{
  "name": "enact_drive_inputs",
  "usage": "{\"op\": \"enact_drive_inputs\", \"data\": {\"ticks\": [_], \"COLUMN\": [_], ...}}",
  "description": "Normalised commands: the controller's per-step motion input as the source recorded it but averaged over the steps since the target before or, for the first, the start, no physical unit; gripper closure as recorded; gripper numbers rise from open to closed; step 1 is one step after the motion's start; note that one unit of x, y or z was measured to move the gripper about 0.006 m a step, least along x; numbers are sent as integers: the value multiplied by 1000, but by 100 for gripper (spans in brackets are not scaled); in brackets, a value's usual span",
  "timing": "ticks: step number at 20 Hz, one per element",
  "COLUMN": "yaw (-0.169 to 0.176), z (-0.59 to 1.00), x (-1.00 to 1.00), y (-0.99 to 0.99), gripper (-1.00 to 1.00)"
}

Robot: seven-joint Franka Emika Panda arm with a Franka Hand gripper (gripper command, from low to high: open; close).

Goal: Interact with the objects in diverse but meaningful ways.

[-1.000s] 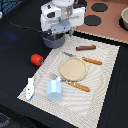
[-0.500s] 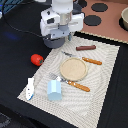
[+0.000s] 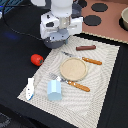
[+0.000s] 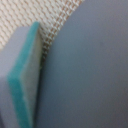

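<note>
My gripper (image 3: 60, 33) hangs low over the grey saucepan (image 3: 52, 41) at the far edge of the woven mat, and one teal fingertip shows beside the pan. In the wrist view the saucepan's grey surface (image 4: 90, 70) fills most of the picture, right beside one teal-edged finger pad (image 4: 22, 80). The frames do not show whether the fingers grip the pan. A red tomato (image 3: 36, 59) lies on the black table toward the exterior view's left. On the mat are a light blue cup (image 3: 54, 91), a white-and-blue fish (image 3: 30, 89) and a brown sausage (image 3: 86, 47).
A round wooden plate (image 3: 74, 69) sits mid-mat (image 3: 107, 85) with an orange-handled knife (image 3: 92, 61) and fork (image 3: 72, 83) on either side. A brown board with black discs (image 3: 97, 12) lies behind, and a bowl (image 3: 124, 19) stands at the exterior view's right edge.
The arm has come down slightly above the saucepan. The things on the mat and the tomato have not moved.
</note>
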Motion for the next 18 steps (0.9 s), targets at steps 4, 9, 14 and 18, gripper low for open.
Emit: {"op": "enact_drive_inputs", "data": {"ticks": [4, 9, 14, 18], "yaw": [-16, -5, 0, 0], "z": [489, 505, 632, 518], "x": [59, 20, 147, 192], "y": [-12, 0, 1, 136], "gripper": [100, 100, 100, 100]}}
